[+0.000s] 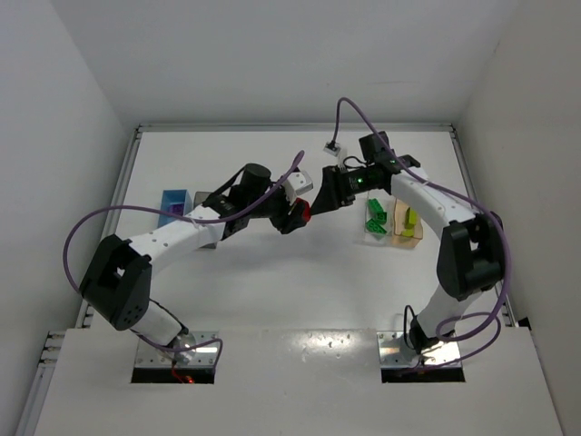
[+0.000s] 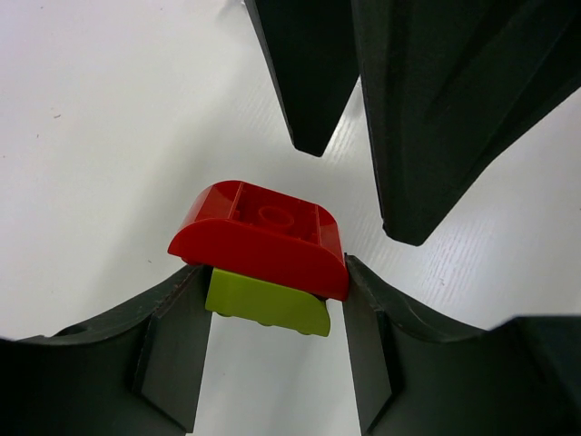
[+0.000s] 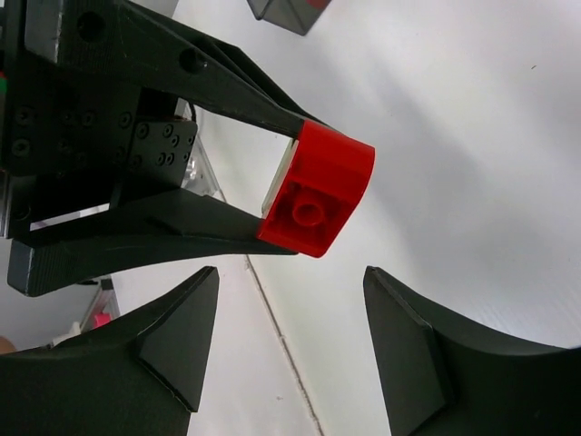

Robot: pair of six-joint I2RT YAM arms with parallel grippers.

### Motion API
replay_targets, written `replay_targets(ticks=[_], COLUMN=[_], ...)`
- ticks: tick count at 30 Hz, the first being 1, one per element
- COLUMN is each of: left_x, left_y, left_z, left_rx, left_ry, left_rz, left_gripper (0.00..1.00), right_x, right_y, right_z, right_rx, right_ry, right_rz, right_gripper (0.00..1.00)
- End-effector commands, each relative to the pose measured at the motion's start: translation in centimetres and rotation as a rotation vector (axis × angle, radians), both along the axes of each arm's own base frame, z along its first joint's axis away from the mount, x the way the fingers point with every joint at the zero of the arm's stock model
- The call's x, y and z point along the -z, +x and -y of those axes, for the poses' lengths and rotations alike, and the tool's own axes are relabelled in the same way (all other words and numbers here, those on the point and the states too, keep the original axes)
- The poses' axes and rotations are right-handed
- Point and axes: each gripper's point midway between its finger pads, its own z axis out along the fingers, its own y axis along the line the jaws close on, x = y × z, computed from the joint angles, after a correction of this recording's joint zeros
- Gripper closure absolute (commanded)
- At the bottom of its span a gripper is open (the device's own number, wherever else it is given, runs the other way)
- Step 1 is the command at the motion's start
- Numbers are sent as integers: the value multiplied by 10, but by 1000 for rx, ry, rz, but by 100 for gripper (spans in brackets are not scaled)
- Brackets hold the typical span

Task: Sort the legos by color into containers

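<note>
left hand (image 2: pixel 272 277) clamped on glossy round-edged red brick (image 2: pixel 259 232), lime brick (image 2: pixel 268 307) stuck underneath; right hand (image 3: pixel 290 282) wide open, holding nothing

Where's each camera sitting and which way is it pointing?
Top external: above and behind, looking down at the table; both arms show.
Left wrist: on the left arm, looking past the left fingers at the red lego they hold.
Right wrist: on the right arm, past the open right fingers, toward the left fingers.
Both wrist views share that lego.
</note>
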Motion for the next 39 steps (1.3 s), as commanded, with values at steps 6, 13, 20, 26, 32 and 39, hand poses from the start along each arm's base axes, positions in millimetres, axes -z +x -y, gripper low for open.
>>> replay_targets(ticks=[6, 13, 20, 26, 32, 39], left_x=[-24, -24, -20, -19, -15, -4], left_y=[6, 3, -1, 1, 4, 9], left_z=[10, 13, 21, 23, 23, 14], left_rx=[14, 23, 42, 38, 34, -15], left_ry=[-43, -43, -38, -26, -13, 29], left_rz=[55, 55, 48, 59, 62, 71], left_gripper=[71, 71, 71, 71, 71, 71], right_x=[-7, -6, -5, 0, 8, -3], right_y=[17, 28, 32, 28, 24, 27], right_z=[-9, -11, -16, -26, -22, -13], right_rx=[18, 41, 36, 19, 31, 58], right_ry=[32, 23, 26, 11, -8, -4], right_rz=[0, -6, -6, 0, -8, 22], right_gripper=[35, 35, 35, 36, 59, 99])
